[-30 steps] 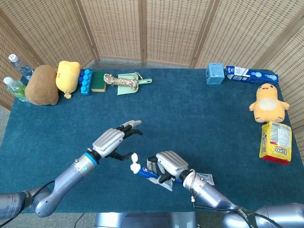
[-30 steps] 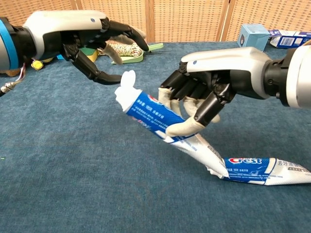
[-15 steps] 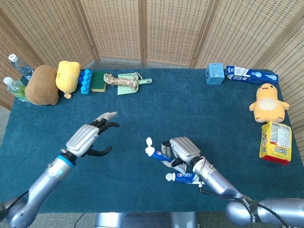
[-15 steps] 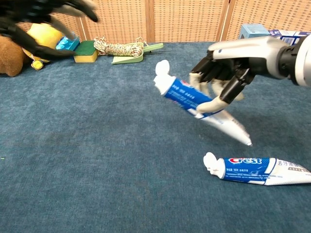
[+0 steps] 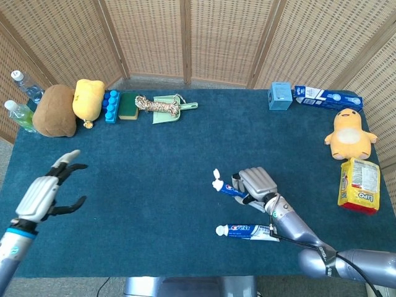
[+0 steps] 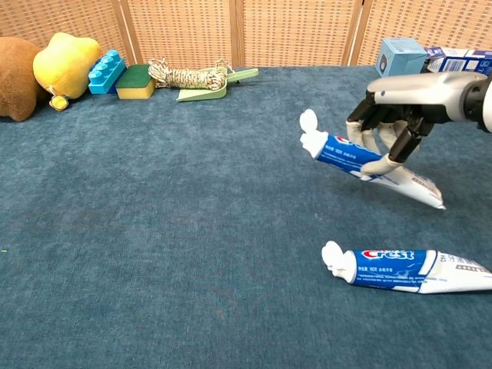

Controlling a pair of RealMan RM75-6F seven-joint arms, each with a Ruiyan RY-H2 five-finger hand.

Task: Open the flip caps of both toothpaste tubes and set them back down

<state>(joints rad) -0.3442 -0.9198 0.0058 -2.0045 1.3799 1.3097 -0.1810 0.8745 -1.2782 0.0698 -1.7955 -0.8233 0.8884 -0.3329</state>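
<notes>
My right hand has its fingers wrapped round the second toothpaste tube, held clear above the table with its flip cap open. The first tube lies opened nearby. My left hand hangs spread, empty. Next I'd lower and release gently.

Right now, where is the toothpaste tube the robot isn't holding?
The free toothpaste tube lies flat on the blue table, near its front edge, just in front of the right hand, cap pointing left.

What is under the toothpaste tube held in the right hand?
Only bare blue carpet shows beneath the blue-and-white toothpaste tube held by the right hand. Its fingers cover part of the tube's underside.
</notes>
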